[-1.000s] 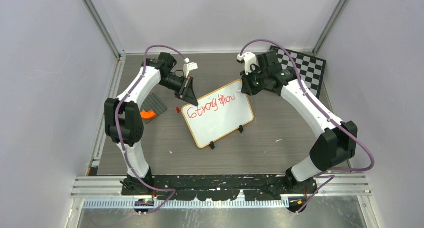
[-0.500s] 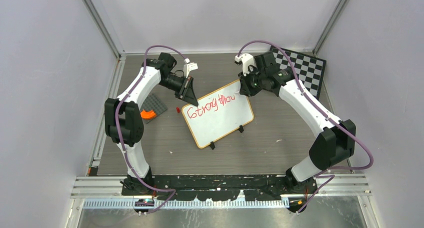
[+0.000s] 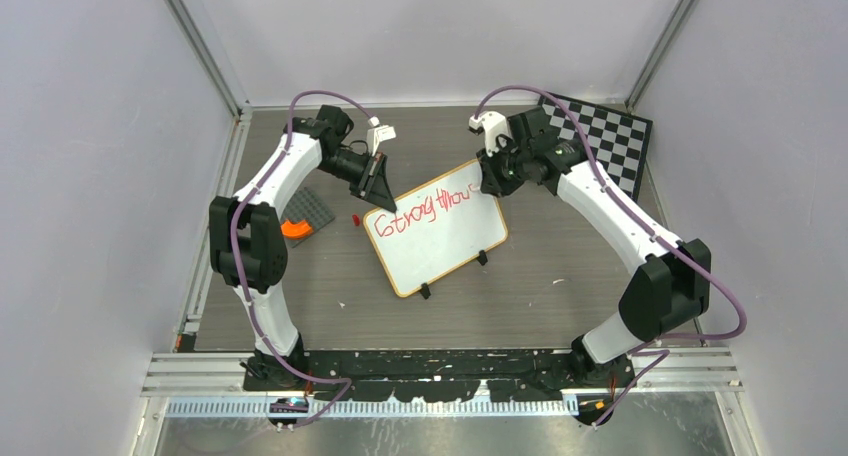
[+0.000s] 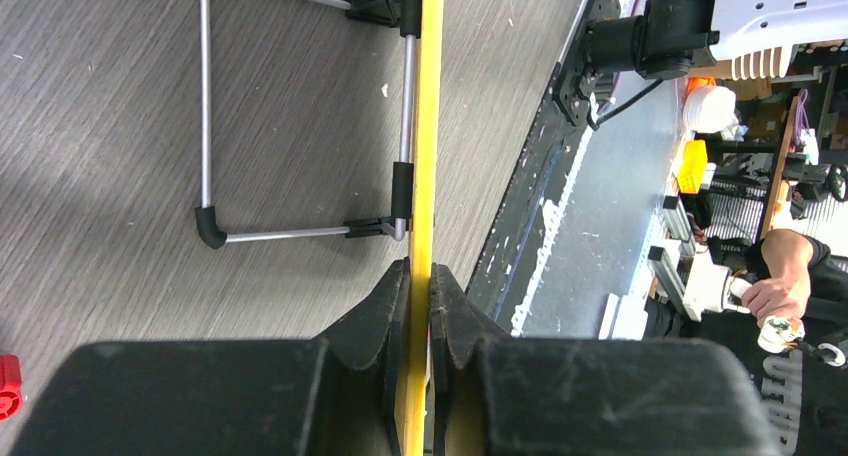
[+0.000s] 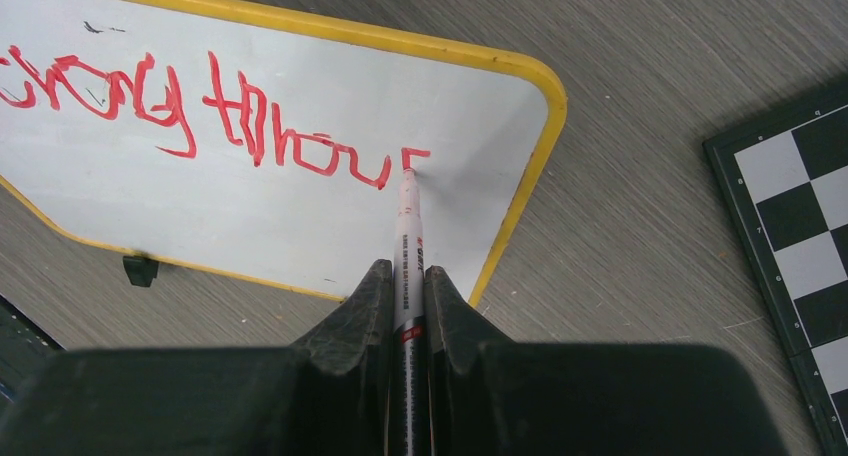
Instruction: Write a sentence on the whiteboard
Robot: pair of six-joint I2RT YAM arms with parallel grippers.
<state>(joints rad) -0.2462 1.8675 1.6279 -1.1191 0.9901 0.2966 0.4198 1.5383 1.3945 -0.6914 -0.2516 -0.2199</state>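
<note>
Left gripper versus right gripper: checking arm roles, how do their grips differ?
The left gripper grips the whiteboard edge-on; the right gripper grips a marker. The left gripper sits at the board's corner; the right gripper holds the marker tip where the sentence ends. Both are shut.

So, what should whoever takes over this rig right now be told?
Left tool: shut on the whiteboard rim, holding it steady.
Right tool: shut on the marker, with its tip touching the board near the right rim.
Done: the sentence reads roughly "Strong thou" in red, and one more stroke has been started.
Left: finish that word and the rest of the sentence. Little room remains on this line, so a second line below looks likely.
</note>
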